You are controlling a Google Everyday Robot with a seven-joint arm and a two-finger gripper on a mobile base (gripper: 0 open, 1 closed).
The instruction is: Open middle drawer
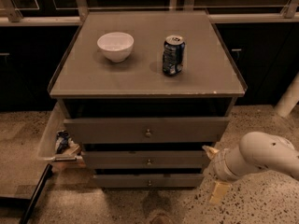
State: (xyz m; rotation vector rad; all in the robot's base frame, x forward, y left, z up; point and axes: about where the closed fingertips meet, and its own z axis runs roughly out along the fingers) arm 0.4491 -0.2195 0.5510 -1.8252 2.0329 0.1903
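Grey middle drawer (148, 160) left of parted jaws

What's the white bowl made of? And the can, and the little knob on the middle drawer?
The white bowl looks like glazed ceramic, maybe plastic: smooth, faintly shiny. The can looks like thin printed metal, with a silvery top. The knob on the middle drawer seems metal: it glints. The gripper, right of that drawer, looks like cream plastic.
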